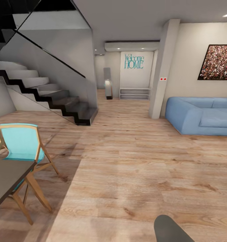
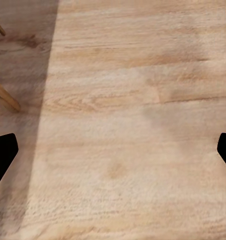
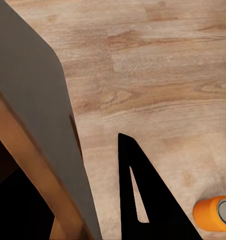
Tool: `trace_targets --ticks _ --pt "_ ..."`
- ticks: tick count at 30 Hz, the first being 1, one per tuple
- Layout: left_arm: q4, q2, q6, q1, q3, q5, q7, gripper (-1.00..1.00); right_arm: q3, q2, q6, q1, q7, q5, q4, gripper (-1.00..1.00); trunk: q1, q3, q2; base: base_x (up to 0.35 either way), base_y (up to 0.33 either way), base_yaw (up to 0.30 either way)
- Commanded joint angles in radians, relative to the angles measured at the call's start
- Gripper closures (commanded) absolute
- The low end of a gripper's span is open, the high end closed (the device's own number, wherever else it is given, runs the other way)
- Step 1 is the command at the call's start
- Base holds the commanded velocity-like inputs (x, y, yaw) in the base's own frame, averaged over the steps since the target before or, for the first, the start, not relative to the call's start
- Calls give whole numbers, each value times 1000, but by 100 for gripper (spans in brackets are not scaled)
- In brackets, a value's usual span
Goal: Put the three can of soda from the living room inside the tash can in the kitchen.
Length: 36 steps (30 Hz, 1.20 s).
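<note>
Where the head view begins at the left, a dark flat tabletop (image 1: 6, 178) cuts in beside a turquoise chair (image 1: 21, 143) with pale splayed wooden legs, and behind them black-edged stairs (image 1: 49, 95) climb under a glass balustrade. Light wood planks (image 1: 133, 168), grainy and matt, run to a far wall lettered "Welcome HOME" (image 1: 134, 62), then to a rounded blue sofa (image 1: 202, 116) cut off at the right edge under a speckled picture (image 1: 217, 62). The left gripper (image 2: 113, 155) hangs wide open over bare planks, only its dark fingertips (image 2: 2, 155) visible. In the right wrist view an orange soda can (image 3: 213, 214) with a grey top lies on the floor, partly cut off; the black triangular shape (image 3: 148, 200) beside it is one finger of the right gripper, the other hidden, so whether the gripper is open can't be seen.
</note>
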Motion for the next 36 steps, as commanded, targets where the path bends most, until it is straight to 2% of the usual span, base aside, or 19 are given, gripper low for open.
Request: trace_targets --ticks 1,13,36 --pt "1 0 -3 -1 -6 2 0 -100 -11 0 -3 -1 11 -4 0 100 0 -1 0 0 0 -50" --pt "1 0 -3 0 -6 2 0 -100 -11 1 -3 -1 11 -4 0 100 0 1 0 0 0 -17" --pt "1 0 -3 -1 -6 1 0 -100 -12 1 -1 -2 11 -6 -1 100 0 25 0 0 0 -141"
